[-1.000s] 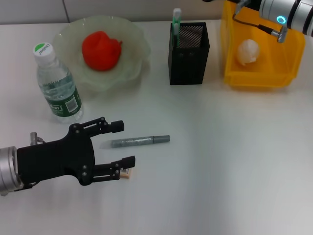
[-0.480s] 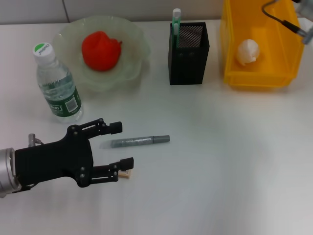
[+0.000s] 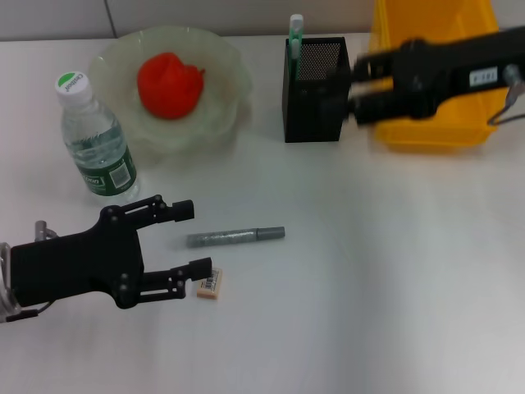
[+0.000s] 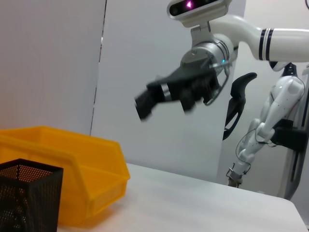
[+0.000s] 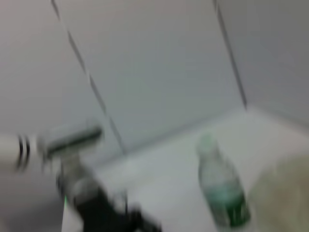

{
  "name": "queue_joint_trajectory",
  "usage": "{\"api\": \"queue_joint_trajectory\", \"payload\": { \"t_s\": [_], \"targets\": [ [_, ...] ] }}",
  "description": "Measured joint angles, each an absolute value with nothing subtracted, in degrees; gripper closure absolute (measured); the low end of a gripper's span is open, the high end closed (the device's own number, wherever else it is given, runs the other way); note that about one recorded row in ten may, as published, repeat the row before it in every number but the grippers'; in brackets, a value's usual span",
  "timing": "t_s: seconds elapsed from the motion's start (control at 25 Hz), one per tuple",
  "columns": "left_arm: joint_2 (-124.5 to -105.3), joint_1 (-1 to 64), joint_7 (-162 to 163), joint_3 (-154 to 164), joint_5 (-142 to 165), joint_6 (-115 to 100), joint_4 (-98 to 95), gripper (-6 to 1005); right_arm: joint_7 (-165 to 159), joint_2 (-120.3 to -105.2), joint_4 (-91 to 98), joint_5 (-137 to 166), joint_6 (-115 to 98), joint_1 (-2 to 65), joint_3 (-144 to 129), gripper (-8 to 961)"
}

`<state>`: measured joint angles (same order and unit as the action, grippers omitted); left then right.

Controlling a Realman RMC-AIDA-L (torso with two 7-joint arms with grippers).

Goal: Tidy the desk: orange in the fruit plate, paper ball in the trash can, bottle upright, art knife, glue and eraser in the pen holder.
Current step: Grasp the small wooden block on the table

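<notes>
The eraser (image 3: 209,283) is seen lying on the desk (image 3: 369,271), at 6 o'clock of the glue (image 3: 235,237), with bare tabletop open toward 3 o'clock. The left gripper (image 3: 182,238) is held low at 9 o'clock, fingers spread and empty, its lower fingertip just beside the eraser. The right gripper (image 3: 354,84) is stretched across the trash can (image 3: 435,131), beside the pen holder (image 3: 316,90); its fingers appear parted.

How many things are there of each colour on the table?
Orange-red: 1, the orange
Green: 3, fruit plate, bottle, art knife
Black: 1, pen holder
Yellow: 1, trash can
Grey: 1, glue
Tan: 1, eraser
Total: 8
</notes>
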<state>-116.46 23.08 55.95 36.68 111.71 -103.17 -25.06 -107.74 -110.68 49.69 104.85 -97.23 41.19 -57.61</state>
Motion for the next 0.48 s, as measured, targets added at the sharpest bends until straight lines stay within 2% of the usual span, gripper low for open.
{"api": "queue_joint_trajectory", "payload": {
  "t_s": [0.12, 0.2, 0.24, 0.48],
  "targets": [
    [-116.08, 23.1, 56.6, 36.6, 111.7, -103.3, -25.1, 185, -110.1, -110.91, 50.5, 109.9, -98.3, 43.7, -57.9, 334],
    [-115.68, 22.9, 57.0, 36.3, 111.7, -103.4, -25.1, 185, -112.2, -112.01, 50.7, 117.3, -99.3, 47.8, -58.4, 335],
    [-115.61, 22.8, 57.0, 36.2, 111.7, -103.5, -25.1, 184, -112.2, -112.01, 50.7, 117.3, -99.3, 47.8, -58.4, 335],
    [-115.27, 22.6, 57.1, 35.4, 111.8, -104.1, -25.0, 184, -112.0, -116.94, 51.3, 130.8, -98.5, 54.2, -59.7, 336]
  ]
}}
